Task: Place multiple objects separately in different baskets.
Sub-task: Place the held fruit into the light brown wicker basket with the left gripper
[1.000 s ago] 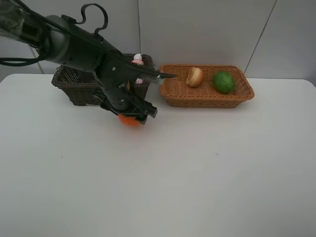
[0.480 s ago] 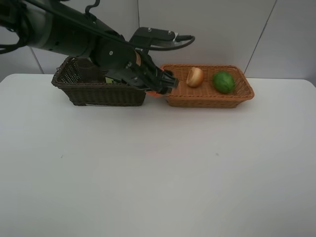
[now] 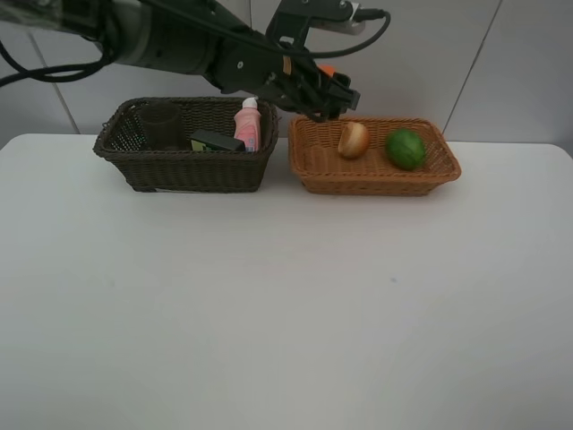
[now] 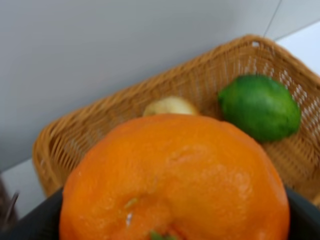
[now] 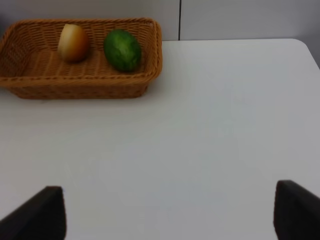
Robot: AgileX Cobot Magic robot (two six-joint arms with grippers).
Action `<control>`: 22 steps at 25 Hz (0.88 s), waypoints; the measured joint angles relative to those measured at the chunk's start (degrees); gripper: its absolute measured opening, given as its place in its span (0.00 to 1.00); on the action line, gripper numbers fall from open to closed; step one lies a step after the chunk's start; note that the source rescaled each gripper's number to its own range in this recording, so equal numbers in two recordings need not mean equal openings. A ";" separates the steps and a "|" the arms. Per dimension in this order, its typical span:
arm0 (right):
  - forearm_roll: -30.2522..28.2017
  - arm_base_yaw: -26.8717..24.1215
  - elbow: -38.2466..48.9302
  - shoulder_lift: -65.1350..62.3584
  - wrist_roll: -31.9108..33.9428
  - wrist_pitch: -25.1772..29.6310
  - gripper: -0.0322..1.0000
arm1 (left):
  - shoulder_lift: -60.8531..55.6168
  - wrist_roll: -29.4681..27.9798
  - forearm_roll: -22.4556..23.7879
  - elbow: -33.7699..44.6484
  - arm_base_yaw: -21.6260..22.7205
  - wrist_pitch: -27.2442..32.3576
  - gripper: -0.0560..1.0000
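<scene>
Holding the orange mandarin (image 4: 175, 180), the left arm's jaws hang over the near-left end of the light wicker basket (image 3: 376, 175); the drop is straight down. Right jaws stand wide, empty.

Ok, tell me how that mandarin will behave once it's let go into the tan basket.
The mandarin is round, so it will probably roll a little. The tan basket has raised walls that should stop it. It may bump the onion, which lies close below the left gripper.
</scene>
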 joint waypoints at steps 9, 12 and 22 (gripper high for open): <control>0.00 0.00 0.00 0.00 0.00 0.00 0.84 | 11.58 0.00 0.12 -11.63 0.00 2.24 0.93; 0.00 0.00 0.00 0.00 0.00 0.00 0.84 | 12.91 0.00 0.12 -12.03 0.00 2.51 0.93; 0.00 0.00 0.00 0.00 0.00 0.00 0.84 | 13.18 5.67 0.61 -12.22 0.00 4.43 0.93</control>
